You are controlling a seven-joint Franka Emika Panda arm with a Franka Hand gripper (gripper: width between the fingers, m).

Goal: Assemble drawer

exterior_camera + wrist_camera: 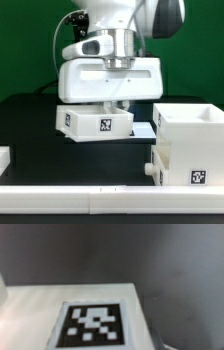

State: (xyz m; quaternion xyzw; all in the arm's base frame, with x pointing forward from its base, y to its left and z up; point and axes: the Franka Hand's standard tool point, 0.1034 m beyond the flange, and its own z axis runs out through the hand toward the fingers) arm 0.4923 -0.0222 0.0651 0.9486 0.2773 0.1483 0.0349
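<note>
While the arm hangs over the black table (30, 120), its gripper (112, 100) holds a small white tray (94, 121) | fingers grasping the tray | tray left of the big box (185, 145) in the exterior view, just beside it | tag (92, 324) on tray

the exterior view shows one large cube-shaped shell (188, 148) and one smaller tray (95, 121) – two drawer parts in all. black-and-white square tags: two on the tray (104, 125), one on the shell (197, 178). one long white border bar (90, 200) – one robot gripper (107, 83). the wrist view shows one tag (94, 324).
</note>
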